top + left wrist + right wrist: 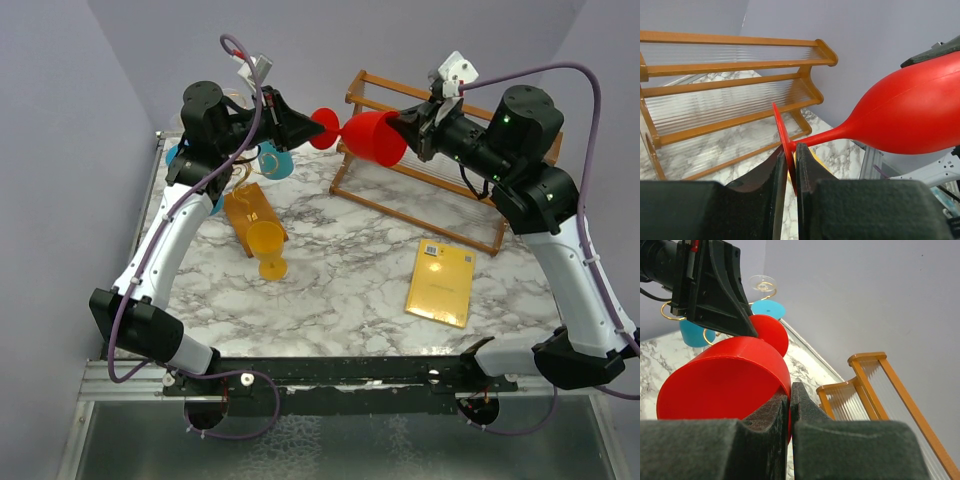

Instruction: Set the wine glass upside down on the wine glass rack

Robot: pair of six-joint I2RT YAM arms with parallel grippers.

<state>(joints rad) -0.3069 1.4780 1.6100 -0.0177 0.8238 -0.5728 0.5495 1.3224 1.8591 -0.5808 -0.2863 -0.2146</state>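
A red wine glass [372, 136] lies on its side in mid-air between my two grippers, above the back of the table. My left gripper [306, 125] is shut on its round foot [781, 141], pinching the disc edge-on. My right gripper [412, 128] is shut on the rim of the bowl [725, 380]. The wine glass rack [243, 172], gold wire on an orange-brown base [248, 212], stands behind my left arm, left of the glass. Blue glasses [276, 161] hang on it. Its gold curls [671, 316] and a blue glass [694, 333] show in the right wrist view.
A yellow wine glass [267, 244] stands by the rack's base. A large brown slatted wooden rack [440, 178] sits at the back right, under my right gripper; it also shows in the left wrist view [730, 95]. A flat yellow packet [441, 283] lies front right.
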